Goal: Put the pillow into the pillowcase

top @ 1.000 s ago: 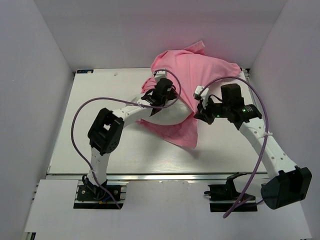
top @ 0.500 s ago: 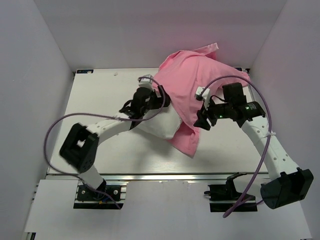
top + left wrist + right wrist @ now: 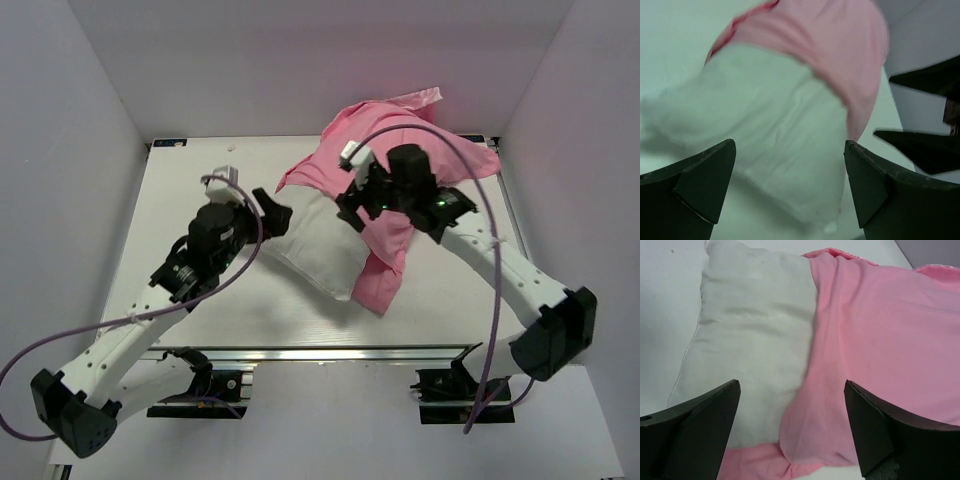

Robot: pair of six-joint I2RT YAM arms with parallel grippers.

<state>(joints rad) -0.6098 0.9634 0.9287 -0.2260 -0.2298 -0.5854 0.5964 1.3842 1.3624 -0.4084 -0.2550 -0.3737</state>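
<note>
Now both jaws have opened, clear of pillowcase and pillow.

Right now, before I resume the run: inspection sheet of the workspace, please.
Surface: white table, flat, no stains seen.
Job's things: pillow lies on the table with its near-left end bare. The pillowcase covers the rest, so the pillow is only partly in.
Clutter: one pale speck near the far edge, too small to identify.
Grippers: left gripper open, holding nothing, facing the bare pillow end. Right gripper open, holding nothing, above the seam between pillow and pillowcase.
Cables: left cable loops out past the table's left side. Right cable crosses the pillowcase in the top view.
Surroundings: plain walls on three sides.
</note>
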